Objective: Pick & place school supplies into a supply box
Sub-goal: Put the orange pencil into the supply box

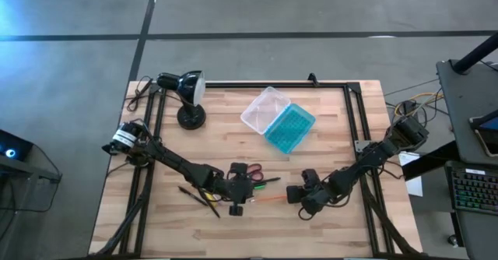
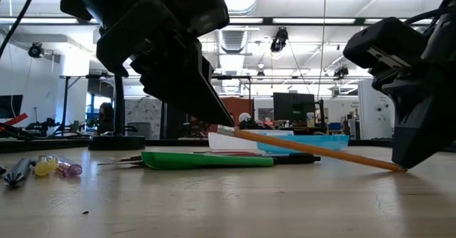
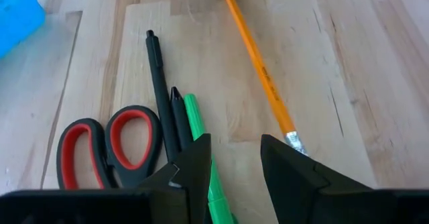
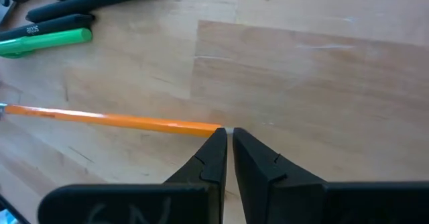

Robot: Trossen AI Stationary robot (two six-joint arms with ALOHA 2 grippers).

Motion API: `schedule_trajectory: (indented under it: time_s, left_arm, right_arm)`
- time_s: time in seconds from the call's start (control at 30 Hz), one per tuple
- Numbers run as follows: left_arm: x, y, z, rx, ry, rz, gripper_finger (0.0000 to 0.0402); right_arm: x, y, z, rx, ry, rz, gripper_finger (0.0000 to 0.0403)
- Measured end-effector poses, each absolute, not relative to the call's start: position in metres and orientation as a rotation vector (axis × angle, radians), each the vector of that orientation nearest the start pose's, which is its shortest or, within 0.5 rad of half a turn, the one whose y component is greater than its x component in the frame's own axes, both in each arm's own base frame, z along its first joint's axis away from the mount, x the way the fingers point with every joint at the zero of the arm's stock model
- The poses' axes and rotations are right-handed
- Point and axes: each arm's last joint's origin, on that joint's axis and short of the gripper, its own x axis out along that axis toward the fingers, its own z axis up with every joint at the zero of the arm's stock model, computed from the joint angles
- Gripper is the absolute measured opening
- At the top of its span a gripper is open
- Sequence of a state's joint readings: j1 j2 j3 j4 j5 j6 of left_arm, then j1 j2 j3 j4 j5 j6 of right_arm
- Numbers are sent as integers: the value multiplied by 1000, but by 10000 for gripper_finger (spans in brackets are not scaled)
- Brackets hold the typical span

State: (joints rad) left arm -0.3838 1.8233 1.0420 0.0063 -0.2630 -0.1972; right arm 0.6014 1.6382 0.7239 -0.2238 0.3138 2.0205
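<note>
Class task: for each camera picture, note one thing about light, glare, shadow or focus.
High view: blue glare at the top left corner, table evenly lit. Low view: bright ceiling lights leave the near arms as dark silhouettes; the green marker is sharp. Left wrist view: the claw looms dark and soft. Right wrist view: the orange pencil throws a thin shadow.

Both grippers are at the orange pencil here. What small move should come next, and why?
Probably the left gripper should close on the orange pencil. Its fingers stand open at the eraser end, while the right gripper, shut, holds the tip end, so the low view shows the pencil slanting up toward the left arm. The supply box lies open beyond.
</note>
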Motion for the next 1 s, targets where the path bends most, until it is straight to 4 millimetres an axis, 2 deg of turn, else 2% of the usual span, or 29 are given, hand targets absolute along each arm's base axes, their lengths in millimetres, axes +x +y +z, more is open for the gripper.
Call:
schedule_trajectory:
  time_s: [0.23,0.33,0.5,0.63,0.77,1.0]
  left_arm:
    - [346,-134,163,58,739,-47,115]
    - [350,-136,169,68,718,-55,115]
    - [357,-138,182,159,671,-52,115]
    - [356,-142,186,244,719,-76,115]
    - [351,-145,183,195,785,-93,115]
    - [347,-152,181,70,795,-59,115]
  right_arm:
    - [230,147,121,1316,820,-791,22]
    - [230,147,121,1317,820,-792,22]
    - [230,147,121,1318,819,-791,22]
    - [230,147,121,1318,819,-791,22]
    - [230,147,121,1318,819,-791,22]
    - [230,147,121,1318,820,-791,22]
